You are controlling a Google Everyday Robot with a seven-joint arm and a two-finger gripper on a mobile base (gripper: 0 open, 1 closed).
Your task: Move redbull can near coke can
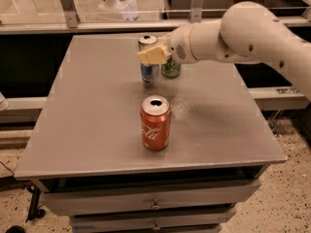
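The redbull can, slim, silver and blue with a silver top, is held upright just above the grey table, behind the coke can. My gripper is shut on the redbull can, its cream finger across the can's middle. The coke can, red with white script and a silver top, stands upright near the table's front centre, about a can's height in front of the redbull can.
A green can stands just right of the redbull can, mostly hidden by my arm. The table has drawers below its front edge. A rail and glass panel run behind the table.
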